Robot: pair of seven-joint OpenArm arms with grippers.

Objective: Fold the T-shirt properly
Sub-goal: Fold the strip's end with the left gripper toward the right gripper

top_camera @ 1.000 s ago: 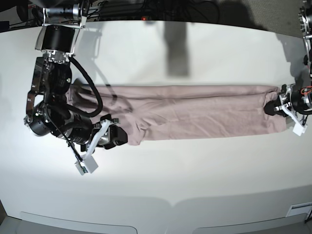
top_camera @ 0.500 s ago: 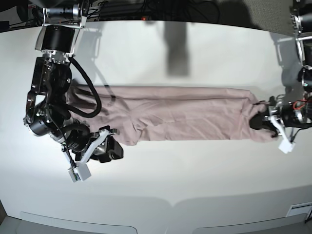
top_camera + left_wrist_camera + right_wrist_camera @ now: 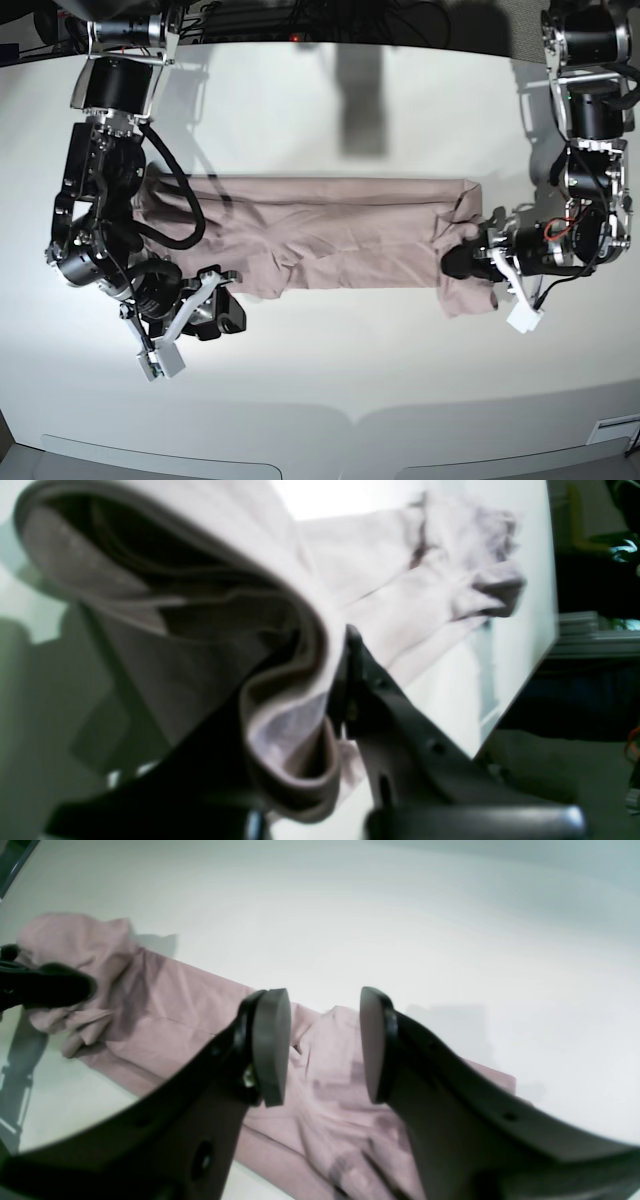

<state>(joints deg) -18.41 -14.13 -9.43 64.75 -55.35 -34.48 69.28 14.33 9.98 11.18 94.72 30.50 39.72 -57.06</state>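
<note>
Toward the left edge of the desk [image 3: 330, 400] in the base view, the right gripper [image 3: 222, 312] is hovering just off the near-left corner of the T-shirt [image 3: 330, 235], touching no cloth. Its wrist view shows the fingers [image 3: 272, 1045] standing apart with only a moderate gap and nothing between them, the pink fabric lying flat on the desk below.

Across the middle, the T-shirt is lying as a long, narrow band running left to right, already folded lengthwise, with wrinkles gathering near its left end where the sleeve area is bunching.

Toward the right edge, the left gripper [image 3: 462, 262] is holding the shirt's right end. In its wrist view the fingers [image 3: 380, 700] are pinching several layers of hem [image 3: 295, 720], which are curling up and over the jaw in a thick roll. That end is doubling back over the band, so the crosswise fold looks to be just beginning.

The main risk lies in that grip: the layers are stacking unevenly, so an inner layer could slip free and leave the fold ragged. With the left end lying unpinned, a pull could also drag the whole band along the desk rather than folding it, or skew the edges out of line.
</note>
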